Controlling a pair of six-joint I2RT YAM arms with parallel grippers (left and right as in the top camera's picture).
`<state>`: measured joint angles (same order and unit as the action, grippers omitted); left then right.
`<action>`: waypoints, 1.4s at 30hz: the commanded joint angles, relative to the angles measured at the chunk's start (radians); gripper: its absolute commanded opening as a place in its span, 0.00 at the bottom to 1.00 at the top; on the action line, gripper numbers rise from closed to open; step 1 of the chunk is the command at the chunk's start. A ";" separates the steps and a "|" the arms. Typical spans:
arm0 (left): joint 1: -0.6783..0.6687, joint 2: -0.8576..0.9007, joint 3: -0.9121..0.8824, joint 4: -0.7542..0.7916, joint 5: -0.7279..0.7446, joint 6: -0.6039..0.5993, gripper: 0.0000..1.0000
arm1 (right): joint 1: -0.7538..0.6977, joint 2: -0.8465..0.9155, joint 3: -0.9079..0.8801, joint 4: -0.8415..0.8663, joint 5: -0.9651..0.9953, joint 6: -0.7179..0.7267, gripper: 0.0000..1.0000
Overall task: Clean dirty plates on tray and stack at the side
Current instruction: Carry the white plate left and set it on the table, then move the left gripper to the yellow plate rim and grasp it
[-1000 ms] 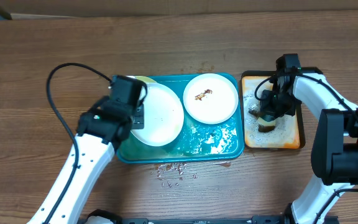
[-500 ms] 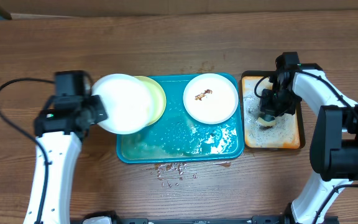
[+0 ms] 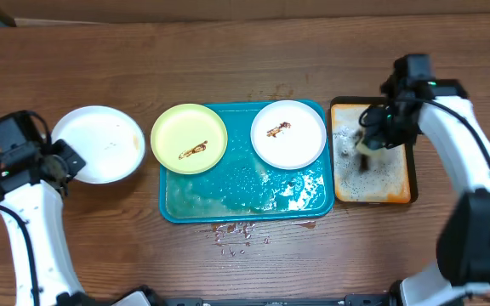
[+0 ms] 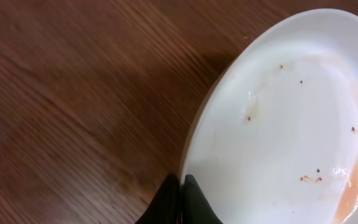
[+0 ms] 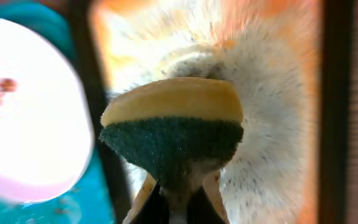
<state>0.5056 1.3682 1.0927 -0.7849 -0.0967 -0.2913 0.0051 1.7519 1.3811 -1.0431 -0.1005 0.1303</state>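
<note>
At frame left, the white plate (image 3: 98, 144), being rim-pinched by the left gripper (image 4: 182, 186), should be lowered flat; the sponge (image 5: 173, 124) is being clamped by the right gripper (image 5: 178, 186).

Teal tray (image 3: 228, 194): wet floor, pale foam patches near its right end. Yellow-green plate (image 3: 189, 138): brown smear at centre, overhanging the tray's far-left corner. Smeared white plate (image 3: 288, 133): inside the tray, far-right. Other white plate (image 3: 99, 144): off the tray, to its left, faint specks and pinkish streak.
</note>
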 commanded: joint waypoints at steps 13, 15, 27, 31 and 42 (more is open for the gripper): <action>0.071 0.270 0.017 0.132 0.011 -0.027 0.04 | -0.001 -0.127 0.030 -0.109 -0.010 -0.005 0.04; 0.071 0.290 0.017 0.130 0.012 -0.027 0.04 | -0.001 -0.127 0.030 -0.112 -0.010 -0.005 0.04; 0.060 0.246 0.029 0.130 0.227 -0.014 0.45 | -0.001 -0.127 0.030 -0.111 -0.010 -0.005 0.04; 0.004 0.187 0.044 0.184 0.416 0.068 0.50 | -0.001 -0.127 0.030 -0.112 -0.010 -0.005 0.04; -0.278 0.190 0.044 0.336 0.424 0.355 0.65 | -0.001 -0.127 0.030 -0.119 -0.010 -0.005 0.04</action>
<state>0.2817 1.5383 1.1259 -0.4690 0.3481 -0.0406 0.0055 1.6390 1.3952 -1.1637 -0.1013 0.1303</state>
